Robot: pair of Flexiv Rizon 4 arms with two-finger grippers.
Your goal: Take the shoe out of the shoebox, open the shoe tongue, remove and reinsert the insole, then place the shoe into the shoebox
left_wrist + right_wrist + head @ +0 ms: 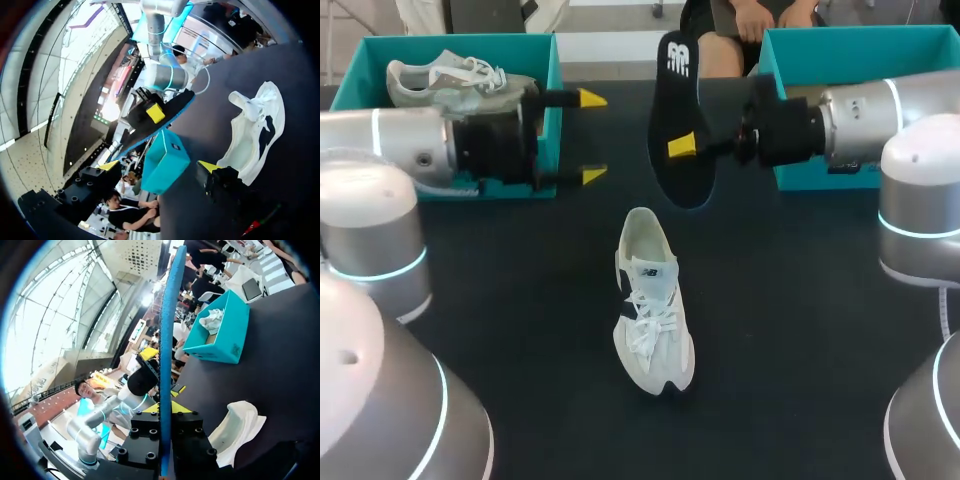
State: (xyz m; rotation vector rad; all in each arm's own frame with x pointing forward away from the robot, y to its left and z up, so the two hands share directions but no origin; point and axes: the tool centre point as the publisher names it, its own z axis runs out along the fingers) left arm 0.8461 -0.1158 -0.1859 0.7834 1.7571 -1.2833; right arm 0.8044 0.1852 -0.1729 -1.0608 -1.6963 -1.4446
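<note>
On the near middle of the black table (800, 360) stands the white lace-up sneaker with dark side panels (653, 320). It is upright on its sole, toe toward us and open heel end toward the far edge, apart from both our grippers; we also see it on the tabletop in the wrist views (255, 125) (237, 432). Beyond the sneaker and raised above the table, our right gripper (685, 147) (167, 407) comes in from the right and is clamped on the long black insole with a blue edge (678, 100). The insole stands roughly on end with its broad face showing in the head view. In the right wrist view it runs edge-on (167, 340) straight out between the two yellow tips, which press it from either side. From our left wrist the insole (177, 107) shows ahead, with one yellow tip against it. About level with it, our left gripper (592, 137) (159, 166) points toward the insole across a gap, its fingers spread wide and gripping nothing. Farthest back are two boxes. The teal cardboard shoebox at the far right (860, 45) (165, 167) sits behind our right arm. The teal cardboard box at the far left (450, 45) (227, 340) holds a pale grey-and-white shoe (455, 82) (212, 320).
</note>
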